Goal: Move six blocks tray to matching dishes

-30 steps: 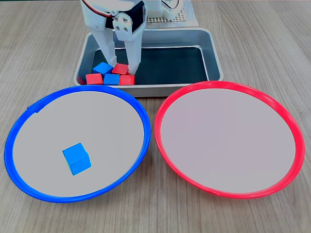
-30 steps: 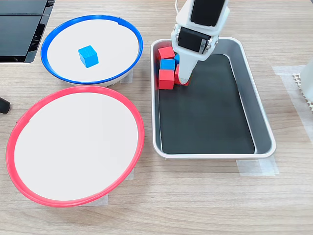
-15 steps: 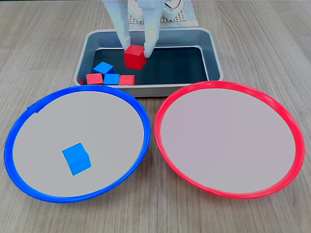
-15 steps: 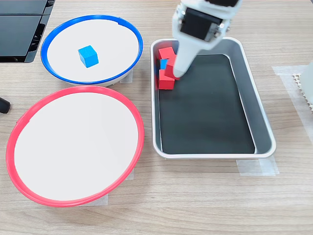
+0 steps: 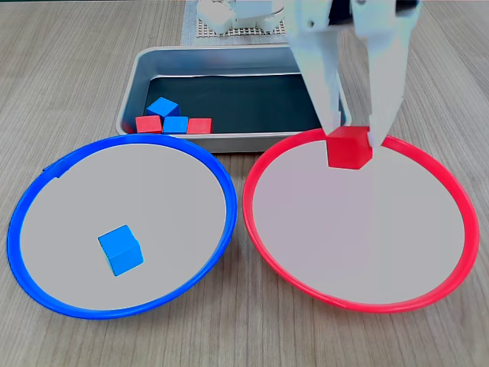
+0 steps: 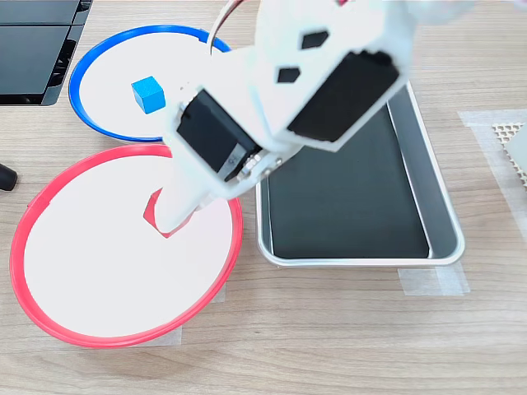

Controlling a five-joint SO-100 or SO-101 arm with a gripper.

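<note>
My gripper point(image 5: 354, 138) is shut on a red block point(image 5: 348, 147) and holds it over the far part of the red-rimmed dish point(image 5: 458, 206). In the other fixed view the gripper point(image 6: 169, 220) and the red block point(image 6: 152, 211) sit above the red dish point(image 6: 33, 304), and the arm hides the tray's far end. The silver tray point(image 5: 137, 73) holds two blue blocks point(image 5: 162, 107) point(image 5: 175, 125) and two red blocks point(image 5: 148, 124) point(image 5: 199, 125) in its near-left corner. One blue block point(image 5: 120, 249) point(image 6: 148, 93) lies in the blue-rimmed dish point(image 5: 30, 199) point(image 6: 90, 62).
The tray point(image 6: 436, 206) is taped to the wooden table, and its dark bottom shows bare on the right. A black flat device point(image 6: 33, 49) lies at the top left of that view. A white perforated base point(image 5: 237, 29) stands behind the tray.
The gripper lifted a red block out of the tray and carried it over to the red dish. The other blocks have not moved.
</note>
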